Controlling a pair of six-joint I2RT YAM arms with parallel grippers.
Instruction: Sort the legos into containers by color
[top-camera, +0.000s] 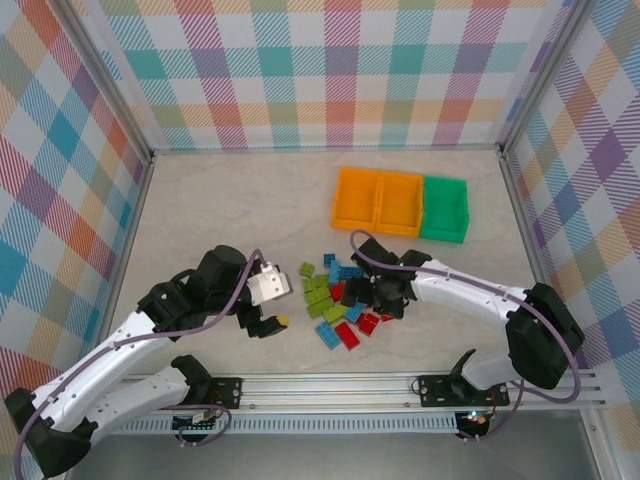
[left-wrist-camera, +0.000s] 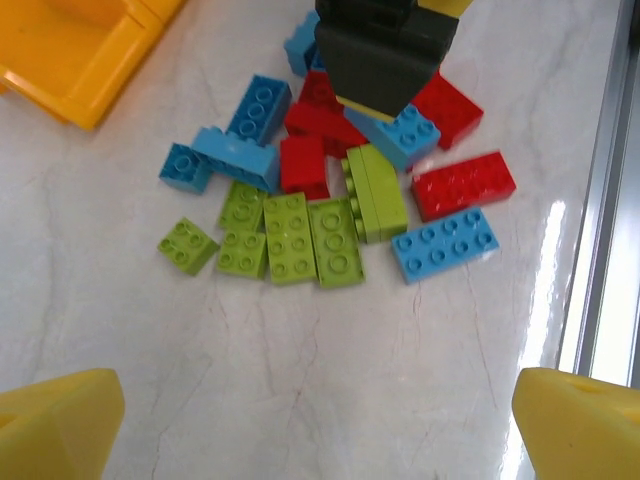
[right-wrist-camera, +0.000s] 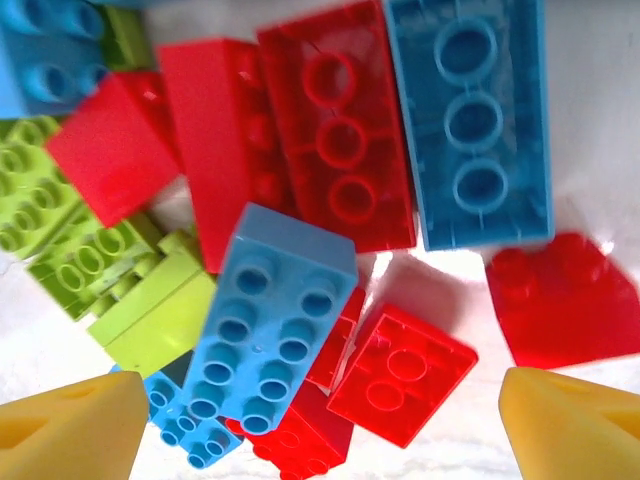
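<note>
The legos (top-camera: 340, 300) lie in a loose pile of red, blue and lime green bricks at the table's middle. The containers stand in a row behind them: two orange bins (top-camera: 378, 200) and a green bin (top-camera: 444, 208). My right gripper (top-camera: 385, 295) hangs low over the pile, open. In its wrist view the yellow pads (right-wrist-camera: 70, 425) stand wide on either side of a blue eight-stud brick (right-wrist-camera: 265, 330) and small red bricks (right-wrist-camera: 400, 375), touching neither. My left gripper (left-wrist-camera: 320, 430) is open above bare table just left of the pile, with lime bricks (left-wrist-camera: 290, 235) ahead of it.
The right gripper's dark body (left-wrist-camera: 380, 50) shows above a blue brick in the left wrist view. An orange bin corner (left-wrist-camera: 70, 50) lies at the upper left there. A metal rail (top-camera: 400, 385) runs along the near edge, and checkered walls (top-camera: 320, 70) enclose the table.
</note>
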